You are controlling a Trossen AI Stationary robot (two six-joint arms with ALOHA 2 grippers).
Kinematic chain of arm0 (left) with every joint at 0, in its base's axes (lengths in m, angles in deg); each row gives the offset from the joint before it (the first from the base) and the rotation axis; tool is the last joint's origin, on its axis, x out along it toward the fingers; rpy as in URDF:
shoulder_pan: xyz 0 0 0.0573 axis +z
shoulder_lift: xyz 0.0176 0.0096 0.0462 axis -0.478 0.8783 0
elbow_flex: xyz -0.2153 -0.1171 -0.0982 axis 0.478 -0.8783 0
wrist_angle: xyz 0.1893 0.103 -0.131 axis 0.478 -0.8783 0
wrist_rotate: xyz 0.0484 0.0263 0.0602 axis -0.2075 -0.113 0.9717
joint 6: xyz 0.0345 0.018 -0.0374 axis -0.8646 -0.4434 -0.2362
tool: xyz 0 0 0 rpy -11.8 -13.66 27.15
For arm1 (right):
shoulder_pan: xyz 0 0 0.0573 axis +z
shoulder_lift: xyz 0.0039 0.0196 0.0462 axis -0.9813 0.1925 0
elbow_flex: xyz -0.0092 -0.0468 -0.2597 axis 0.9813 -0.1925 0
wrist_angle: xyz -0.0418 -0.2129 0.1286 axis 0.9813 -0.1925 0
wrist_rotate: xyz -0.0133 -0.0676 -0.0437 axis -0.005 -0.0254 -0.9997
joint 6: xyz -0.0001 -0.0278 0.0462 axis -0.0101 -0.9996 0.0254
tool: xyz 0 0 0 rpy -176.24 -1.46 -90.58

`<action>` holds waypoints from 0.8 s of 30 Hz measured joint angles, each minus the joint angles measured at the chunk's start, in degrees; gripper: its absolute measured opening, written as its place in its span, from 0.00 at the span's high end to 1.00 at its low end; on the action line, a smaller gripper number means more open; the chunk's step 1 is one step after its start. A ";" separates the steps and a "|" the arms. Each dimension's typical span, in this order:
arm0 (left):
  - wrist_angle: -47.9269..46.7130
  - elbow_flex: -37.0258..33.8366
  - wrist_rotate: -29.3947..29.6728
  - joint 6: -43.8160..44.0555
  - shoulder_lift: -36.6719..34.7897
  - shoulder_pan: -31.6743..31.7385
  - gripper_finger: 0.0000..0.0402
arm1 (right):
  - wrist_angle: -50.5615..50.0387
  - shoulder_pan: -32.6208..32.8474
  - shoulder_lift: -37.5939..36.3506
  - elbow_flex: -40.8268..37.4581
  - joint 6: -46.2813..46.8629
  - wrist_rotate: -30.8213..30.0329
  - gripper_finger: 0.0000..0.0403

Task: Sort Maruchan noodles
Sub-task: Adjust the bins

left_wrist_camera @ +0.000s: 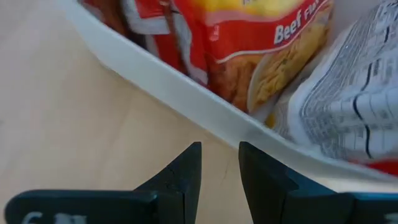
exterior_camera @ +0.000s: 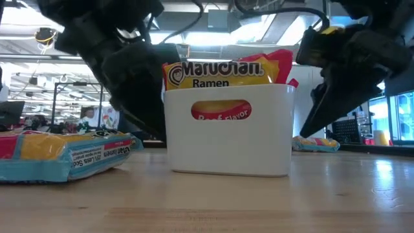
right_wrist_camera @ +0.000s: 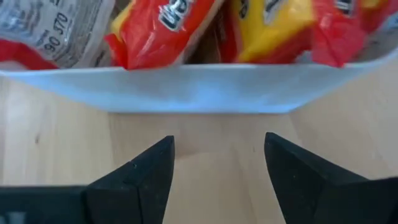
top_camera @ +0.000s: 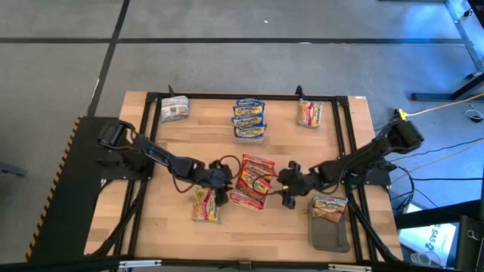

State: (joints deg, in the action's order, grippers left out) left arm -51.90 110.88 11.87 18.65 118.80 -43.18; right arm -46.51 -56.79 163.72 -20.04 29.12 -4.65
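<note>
A white tray (exterior_camera: 226, 139) stands at the table's middle, with several red-orange Maruchan noodles packets (top_camera: 254, 180) upright in it. My left gripper (left_wrist_camera: 221, 149) is just off the tray's left wall (left_wrist_camera: 186, 93), slanting down, fingers a little apart with nothing between them. My right gripper (right_wrist_camera: 219, 143) stands part open off the tray's right wall (right_wrist_camera: 205, 87), also slanting down. One loose packet (top_camera: 206, 204) lies flat on the table near my left gripper (top_camera: 224, 183). Neither gripper touches the tray.
Along the far edge lie a silver-grey packet (top_camera: 175, 109), a stack of blue-yellow packets (top_camera: 249, 118) and a red-yellow packet (top_camera: 309, 113). A dark grey tray (top_camera: 330, 238) at the near right holds one packet (top_camera: 330, 208). Bare wood lies between the near edge and the white tray.
</note>
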 joint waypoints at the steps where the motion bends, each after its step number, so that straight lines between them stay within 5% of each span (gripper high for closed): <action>1: 1.39 0.03 -0.05 0.22 1.07 -0.19 0.75 | 1.35 0.34 1.00 -0.01 0.22 -0.88 0.44; 8: 5.85 0.00 1.90 0.16 4.15 -0.97 0.75 | 7.88 -0.42 6.69 -0.01 0.66 -5.76 0.44; 24: 3.67 0.00 3.37 -2.91 4.44 4.71 0.75 | 8.46 -10.13 6.98 -0.12 -4.87 -7.73 0.44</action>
State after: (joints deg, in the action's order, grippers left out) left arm -48.23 110.88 15.24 15.75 123.24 -38.48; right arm -38.04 -66.92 170.71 -20.16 24.24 -12.38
